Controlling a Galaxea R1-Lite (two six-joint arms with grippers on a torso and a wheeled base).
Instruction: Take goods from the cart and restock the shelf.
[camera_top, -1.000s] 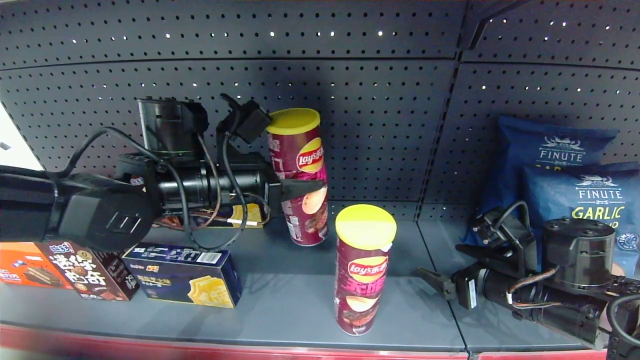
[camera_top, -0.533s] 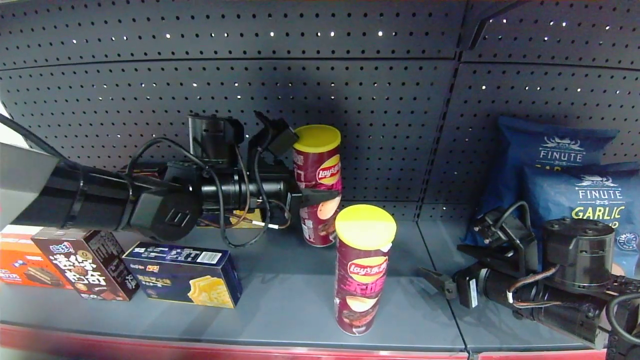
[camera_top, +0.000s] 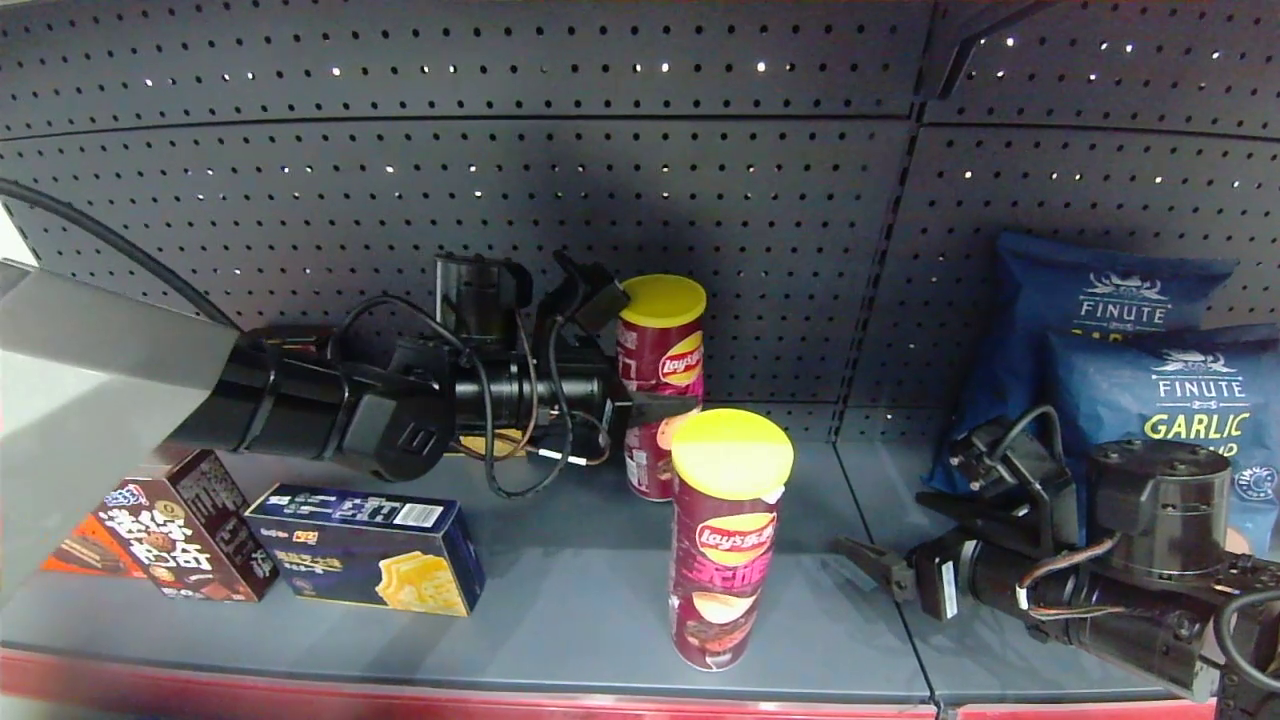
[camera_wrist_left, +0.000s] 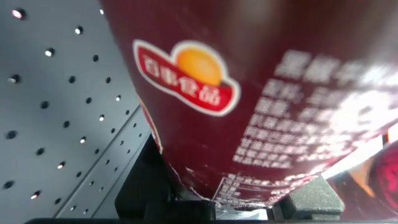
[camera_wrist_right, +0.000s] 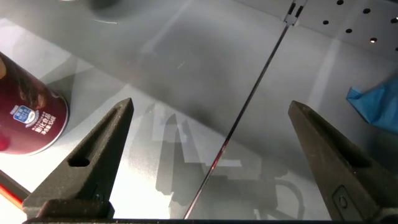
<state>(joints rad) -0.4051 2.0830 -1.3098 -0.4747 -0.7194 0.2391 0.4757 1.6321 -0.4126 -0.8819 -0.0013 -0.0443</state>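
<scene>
**Grey shelf, back row: chip can gripped by the left arm**

Dark pegboard wall (camera_top: 400, 150) behind, grey shelf (camera_top: 560, 600) below, red strip along its front edge.

Reaching in from the left along the back of the deck: left gripper (camera_top: 655, 405), clamped around the middle of the rear chip can (camera_top: 662, 350), one black finger lying across its front. Maroon body, yellow lid, upright, close to the pegboard. Hard to tell whether resting on the deck or held just above it. From the left wrist, rear chip can (camera_wrist_left: 249, 93) seen up close between the dark finger bases, with pegboard alongside.

Front chip can (camera_top: 725, 540) standing alone nearer the shelf's edge, just in front of the rear one and a little to its right. Touched by neither gripper.

Right gripper (camera_top: 890, 525) low over the deck, right of the front can, spread wide and holding nothing. From the right wrist (camera_wrist_right: 211, 155), both fingers far apart over bare deck, with the front chip can (camera_wrist_right: 31, 118) off to one side.

Blue snack bags (camera_top: 1120, 300) leaning against the back wall at far right, behind the right arm.

At the left end, dark blue box (camera_top: 365, 550) lying flat, brown box (camera_top: 185, 525) beside it, orange box (camera_top: 85, 555) partly hidden.
</scene>
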